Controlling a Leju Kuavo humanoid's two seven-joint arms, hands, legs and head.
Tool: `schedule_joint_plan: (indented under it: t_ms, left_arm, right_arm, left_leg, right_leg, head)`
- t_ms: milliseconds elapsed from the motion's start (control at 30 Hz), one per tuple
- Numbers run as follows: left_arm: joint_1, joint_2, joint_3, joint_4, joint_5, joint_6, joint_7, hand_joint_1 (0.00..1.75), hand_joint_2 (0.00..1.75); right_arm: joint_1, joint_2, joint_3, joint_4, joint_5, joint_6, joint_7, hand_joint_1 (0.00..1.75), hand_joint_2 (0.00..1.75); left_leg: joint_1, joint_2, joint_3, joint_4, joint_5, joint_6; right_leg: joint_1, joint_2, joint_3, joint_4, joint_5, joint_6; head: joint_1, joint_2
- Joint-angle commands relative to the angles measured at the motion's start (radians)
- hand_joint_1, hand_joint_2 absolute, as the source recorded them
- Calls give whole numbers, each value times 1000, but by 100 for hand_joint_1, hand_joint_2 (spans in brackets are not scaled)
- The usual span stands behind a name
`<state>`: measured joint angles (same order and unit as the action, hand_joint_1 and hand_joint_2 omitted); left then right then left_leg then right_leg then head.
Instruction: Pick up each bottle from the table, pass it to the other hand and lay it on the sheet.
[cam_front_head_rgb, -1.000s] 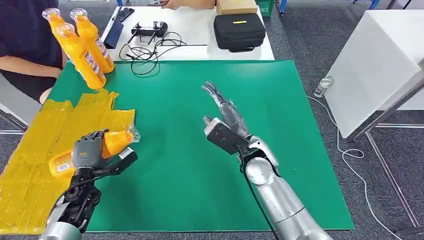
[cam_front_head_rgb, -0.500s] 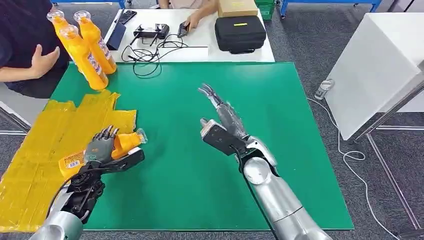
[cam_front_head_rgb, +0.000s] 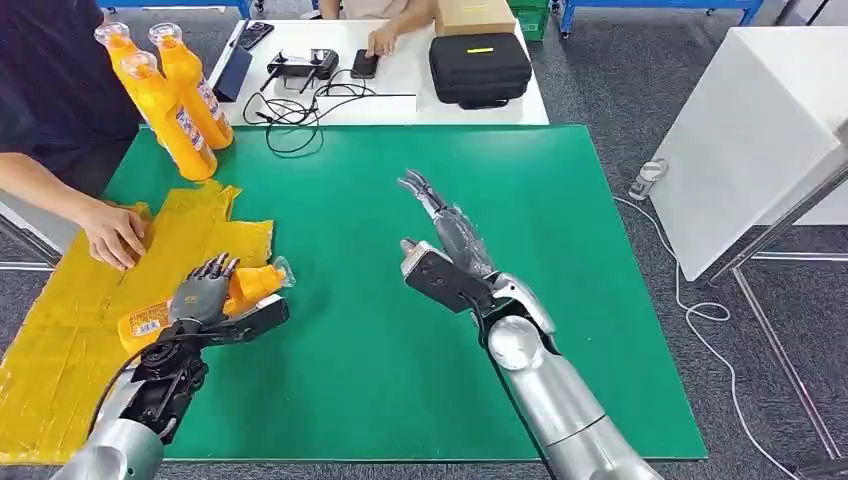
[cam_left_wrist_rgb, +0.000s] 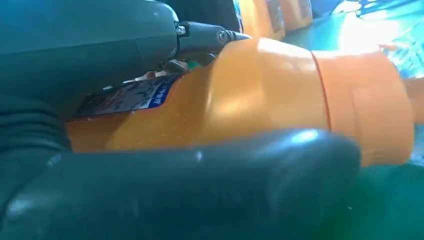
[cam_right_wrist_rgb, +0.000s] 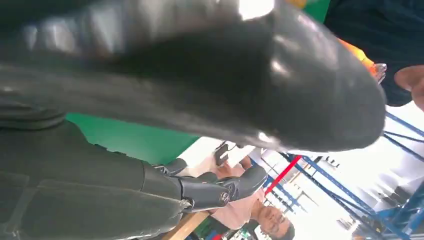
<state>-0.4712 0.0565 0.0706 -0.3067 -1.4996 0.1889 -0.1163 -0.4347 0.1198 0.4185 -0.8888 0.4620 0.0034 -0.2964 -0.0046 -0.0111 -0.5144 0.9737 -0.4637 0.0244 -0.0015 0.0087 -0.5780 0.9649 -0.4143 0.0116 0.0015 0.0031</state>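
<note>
- On the green surface (cam_front_head_rgb: 400, 350), a yellow sheet (cam_front_head_rgb: 60, 330) is spread over the near-left corner, its right edge ragged and stepped.
- A lying bottle (cam_front_head_rgb: 245, 287) is under the open left hand (cam_front_head_rgb: 200, 298) at the sheet's right edge, label end over the sheet, cap end over bare green. Fingers are spread over the top of the bottle and the thumb runs along its side; this is confirmed in the left wrist view, where the bottle (cam_left_wrist_rgb: 260, 100) is seen against the thumb (cam_left_wrist_rgb: 200, 185).
- The right hand (cam_front_head_rgb: 445, 250) is held above the middle of the surface with fingers stretched forward and apart; nothing is held in it.
- Three upright bottles (cam_front_head_rgb: 175, 100) are grouped at the far-left corner of the surface, well apart from both hands.
- A person's hand (cam_front_head_rgb: 115, 235) is laid flat on the sheet's far part, near the left hand but not touching it.
- Beyond the far edge a white table (cam_front_head_rgb: 400, 80) is seen, carrying a black case (cam_front_head_rgb: 480, 65), a cardboard box (cam_front_head_rgb: 473, 13), tangled cables (cam_front_head_rgb: 300, 100) and a phone (cam_front_head_rgb: 364, 64) under a second person's hand.
- To the right, grey carpet floor (cam_front_head_rgb: 640, 90) and a white cabinet (cam_front_head_rgb: 760, 130) are noted, with a white cable (cam_front_head_rgb: 690, 300) trailing on the floor.
- Bare green is seen over the right half of the surface and along its near edge.
</note>
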Motion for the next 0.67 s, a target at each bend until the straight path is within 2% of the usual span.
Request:
schedule_joint_plan:
  t_ms: [33,133,167,200,233,267,300,367,500,567,667]
  left_arm:
    - [8,4,69,30,153,73,-151,0,0]
    - [-12,-17,134,-40,318,123,-319,0,0]
    - [-11,-53,224,-131,501,160,-485,0,0]
    - [13,-63,214,-225,610,116,-535,0,0]
    - [50,-59,162,-322,648,82,-489,0,0]
    - [106,-81,170,-499,836,86,-562,0,0]
    - [180,-76,122,-706,950,74,-520,0,0]
    - [253,-69,96,-935,1112,133,-491,0,0]
    - [277,-80,108,-1095,1254,247,-494,0,0]
    - [302,-110,106,-1150,1278,295,-537,0,0]
    - [299,-138,55,-1141,1300,286,-523,0,0]
  right_arm:
    - [8,-10,-45,1,14,-1,5,0,0]
    - [37,-20,-73,-38,11,-10,1,0,0]
    - [52,-21,-91,-58,4,-18,-6,0,0]
    - [66,-22,-103,-79,4,-18,-5,0,0]
    - [73,-21,-109,-92,5,-16,-6,0,0]
    - [84,-24,-114,-108,6,-15,-6,0,0]
    - [93,-28,-116,-125,6,-13,-11,0,0]
    - [102,-34,-118,-138,-1,-13,-23,0,0]
    - [93,-36,-117,-123,-18,-26,-31,0,0]
    - [106,-38,-117,-134,-22,-39,-30,0,0]
    - [143,-48,-121,-179,-22,-55,-24,0,0]
  left_leg:
    - [1,4,2,-1,-1,-2]
    - [2,0,0,1,0,-2]
    - [1,-2,0,1,0,-1]
    - [2,-2,0,1,-1,-2]
    - [2,-5,-2,2,0,-1]
    - [1,-4,-2,1,0,-1]
    - [2,-4,-2,2,0,-2]
    - [3,-3,-4,4,-2,-2]
    - [3,6,-3,3,-4,-2]
    - [2,4,-6,3,-2,-3]
    - [2,0,-6,2,-3,-3]
  right_leg:
    - [1,2,2,-2,0,1]
    - [2,-2,1,-1,0,1]
    - [1,-3,0,-1,0,1]
    - [2,-4,1,-1,0,1]
    - [2,-6,0,0,-1,1]
    - [2,-5,-1,0,-1,1]
    - [2,-5,-1,-1,-1,1]
    - [3,-4,-2,0,-2,2]
    - [2,5,-4,2,-3,1]
    - [2,3,-7,1,-2,1]
    - [2,0,-6,0,-2,1]
  head:
    - [0,0]
    - [0,0]
    - [0,0]
    - [0,0]
    - [0,0]
    - [0,0]
    - [0,0]
    - [1,0]
    - [0,0]
    - [0,0]
    - [0,0]
